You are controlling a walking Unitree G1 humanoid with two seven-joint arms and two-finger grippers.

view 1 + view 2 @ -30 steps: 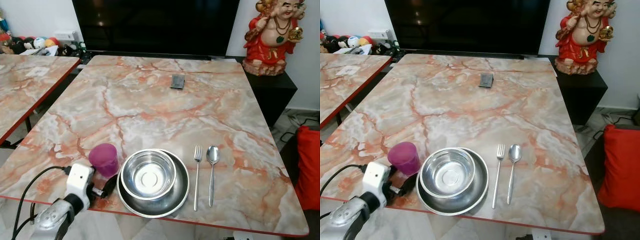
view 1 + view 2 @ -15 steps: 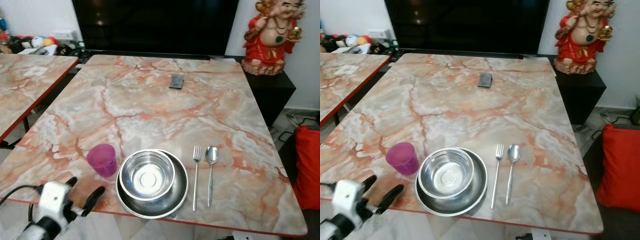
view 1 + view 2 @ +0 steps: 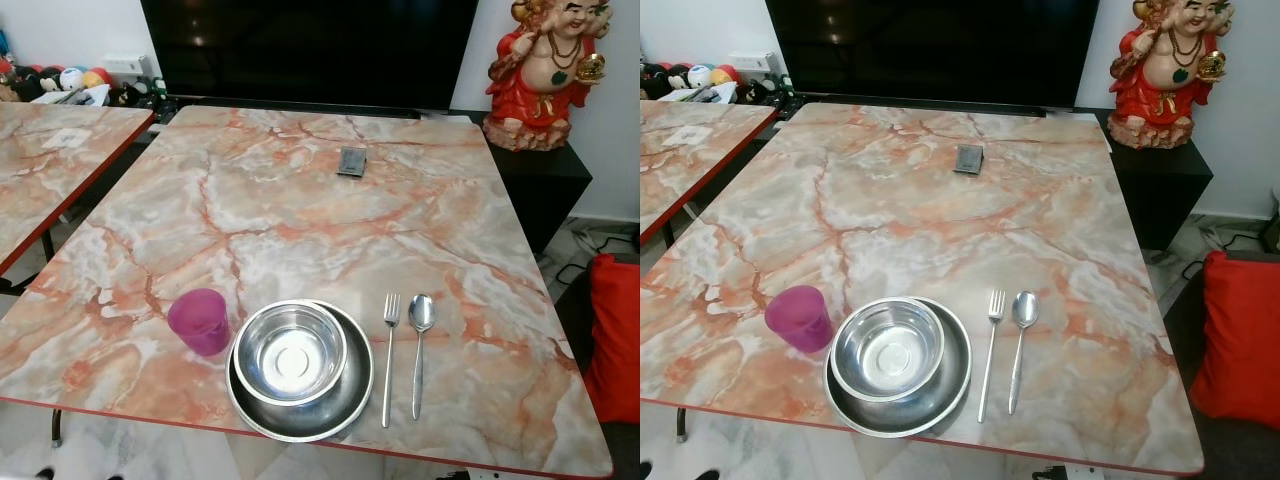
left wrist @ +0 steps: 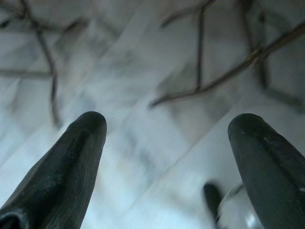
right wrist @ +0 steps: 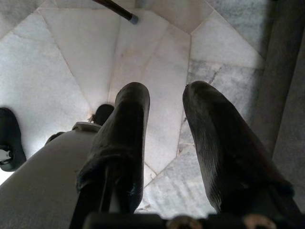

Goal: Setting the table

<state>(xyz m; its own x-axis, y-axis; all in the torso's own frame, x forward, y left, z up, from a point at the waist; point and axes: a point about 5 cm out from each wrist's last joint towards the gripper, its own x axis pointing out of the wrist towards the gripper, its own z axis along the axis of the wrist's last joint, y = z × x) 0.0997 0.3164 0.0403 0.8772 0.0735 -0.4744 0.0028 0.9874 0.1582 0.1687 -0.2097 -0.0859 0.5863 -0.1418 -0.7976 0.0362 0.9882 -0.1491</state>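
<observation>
Steel sits nearest me on the marble table (image 3: 300,200): a bowl (image 3: 290,353) nested inside a wider plate (image 3: 345,405), right at the near edge. Touching the plate's left side, or just short of it, stands a purple cup (image 3: 200,321), upright. To the right of the plate lie a fork (image 3: 389,355) and a spoon (image 3: 419,338), side by side and parallel, tines and spoon bowl pointing away from me.

Down beside me, my left gripper (image 4: 167,138) hangs over pale veined floor tiles, its two black fingers spread wide apart with nothing between them. My right gripper (image 5: 166,114) also points at the floor, its fingers close together with a narrow gap and nothing held.

Farther across the table, near the far edge, lies a small dark flat object (image 3: 353,161). Beyond the table stands a large black screen (image 3: 310,50), and to its right a red and gold statue (image 3: 545,70) on a dark cabinet (image 3: 545,185). A second marble table (image 3: 50,160) stands off to my left, and something red (image 3: 615,330) sits low on my right.
</observation>
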